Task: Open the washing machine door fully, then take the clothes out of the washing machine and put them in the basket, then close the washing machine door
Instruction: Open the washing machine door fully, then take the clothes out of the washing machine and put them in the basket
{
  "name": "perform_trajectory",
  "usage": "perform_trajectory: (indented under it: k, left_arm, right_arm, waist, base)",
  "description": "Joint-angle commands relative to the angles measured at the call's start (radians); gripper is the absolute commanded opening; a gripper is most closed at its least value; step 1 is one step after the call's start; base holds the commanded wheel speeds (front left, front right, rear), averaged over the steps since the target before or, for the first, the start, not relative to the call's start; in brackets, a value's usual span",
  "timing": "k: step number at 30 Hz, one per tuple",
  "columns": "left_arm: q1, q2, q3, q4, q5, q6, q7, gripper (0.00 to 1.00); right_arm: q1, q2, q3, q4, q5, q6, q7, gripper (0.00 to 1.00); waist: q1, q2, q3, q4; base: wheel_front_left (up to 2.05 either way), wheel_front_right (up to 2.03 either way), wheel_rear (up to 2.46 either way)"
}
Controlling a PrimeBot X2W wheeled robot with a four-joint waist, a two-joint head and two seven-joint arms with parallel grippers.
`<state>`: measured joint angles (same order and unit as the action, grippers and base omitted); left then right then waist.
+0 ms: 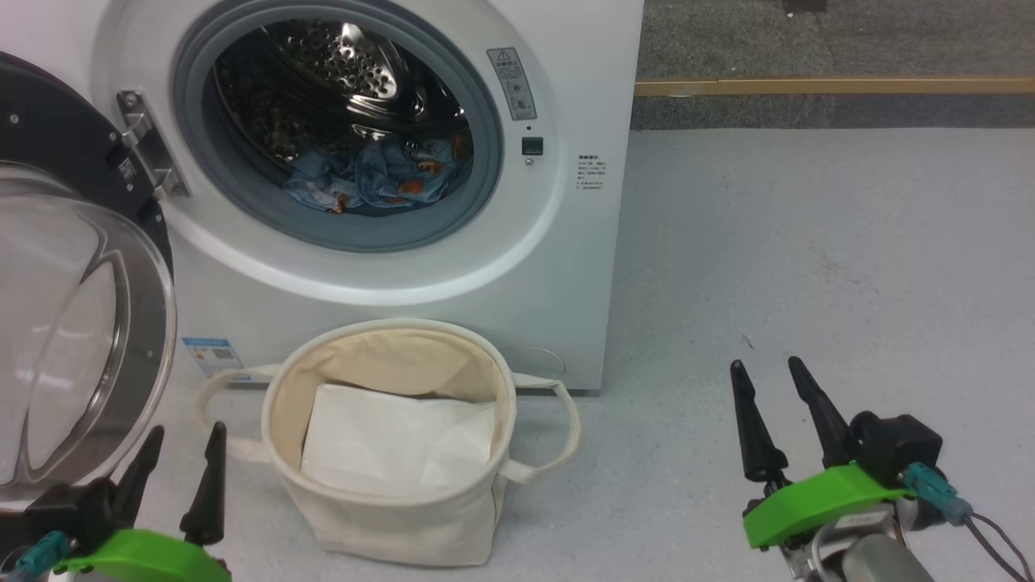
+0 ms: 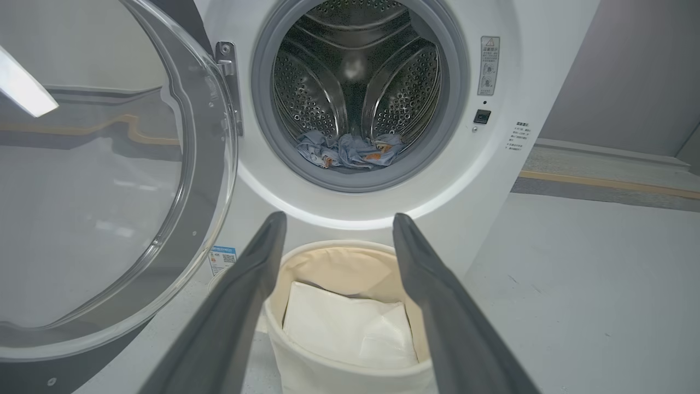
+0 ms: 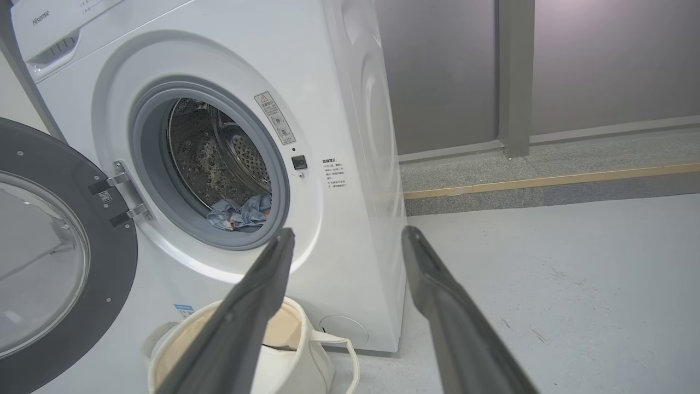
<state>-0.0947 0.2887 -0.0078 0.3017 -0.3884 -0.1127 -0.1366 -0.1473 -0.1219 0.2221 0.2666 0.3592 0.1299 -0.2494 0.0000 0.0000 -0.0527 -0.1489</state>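
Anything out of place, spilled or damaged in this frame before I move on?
Nothing spilled or broken. One oddity: the round cream canvas basket already holds a flat white folded sheet, while the light-blue cartoon-print clothes lie in the drum of the big white washing machine, whose black-rimmed glass door stands open.

Your left gripper (image 1: 185, 432) and right gripper (image 1: 766, 368) each have two long, tapering dark fingers (image 1: 756, 424) on a bright green mount (image 1: 808, 501); each has a teal plug (image 1: 934, 487). The right also shows a black block (image 1: 901, 451) and thin cable (image 1: 999, 537).
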Motion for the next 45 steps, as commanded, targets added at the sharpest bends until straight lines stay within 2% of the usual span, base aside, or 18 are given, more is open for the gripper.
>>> perform_trajectory:
  k: [1, 11, 24, 45]
  left_arm:
    - [-0.04, 0.035, 0.041, -0.034, -0.002, 0.008, 0.005, 1.0]
    - [-0.025, 0.037, 0.026, -0.042, -0.037, 0.005, 0.041, 1.0]
    - [-0.034, 0.07, 0.016, -0.037, -0.049, 0.0, 0.021, 1.0]
    - [-0.063, 0.077, -0.023, -0.037, -0.063, -0.005, 0.01, 1.0]
  right_arm:
    - [-0.045, -0.007, 0.011, -0.032, -0.017, 0.001, -0.012, 1.0]
    - [-0.042, 0.001, -0.012, -0.038, -0.029, 0.001, -0.012, 1.0]
    - [-0.055, 0.003, -0.025, -0.049, -0.034, 0.001, -0.012, 1.0]
    - [-0.059, 0.004, -0.029, -0.047, -0.032, 0.001, -0.012, 1.0]
  waist:
    - [0.0, 0.0, -0.003, 0.001]
    - [0.0, 0.0, -0.01, -0.013]
    - [0.0, 0.0, 0.014, -0.052]
    - [0.0, 0.0, 0.025, -0.048]
  base:
    - [0.0, 0.0, 0.0]
    - [0.0, 0.0, 0.0]
    - [0.0, 0.0, 0.0]
    - [0.0, 0.0, 0.0]
